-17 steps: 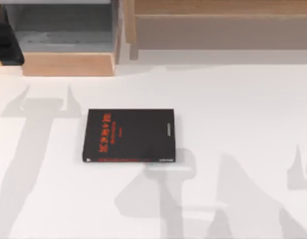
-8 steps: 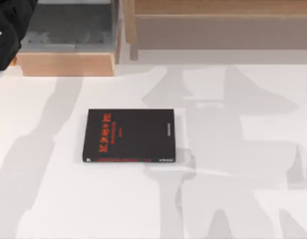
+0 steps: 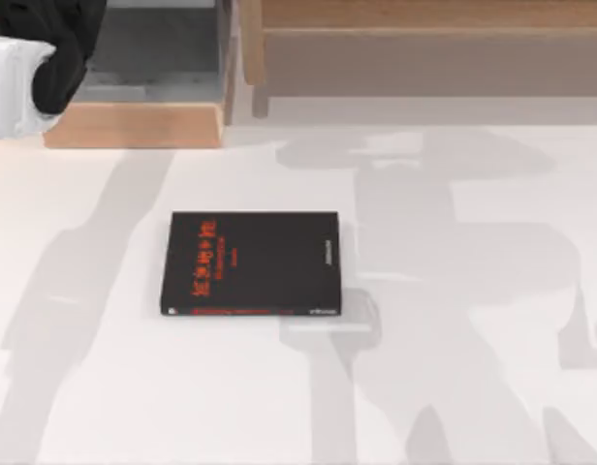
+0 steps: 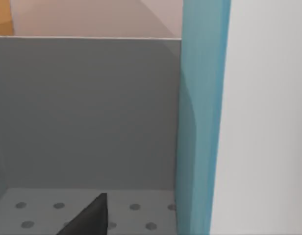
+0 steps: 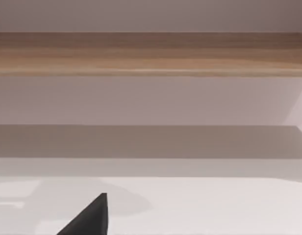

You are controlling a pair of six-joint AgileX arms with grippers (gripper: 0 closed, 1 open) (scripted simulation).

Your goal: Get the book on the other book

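While our left arm point(image 3: 37, 58) had pushed further in over the grey-lined wooden shelf point(image 3: 134, 124), the flat black book with red lettering point(image 3: 252, 263) stayed on the smooth white worktop point(image 3: 454, 387). The upright teal-covered book point(image 4: 200, 122) stood inside that shelf; whether our fingers were apart we cannot tell.

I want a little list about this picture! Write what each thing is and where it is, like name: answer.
black book: black book with red lettering, lying flat near the middle of the white table
teal book: teal book standing upright on edge in the left wrist view, in a grey compartment
left arm: left arm at the top view's far-left corner, over the wooden shelf unit
stacking: not yet done, nothing lies on the black book
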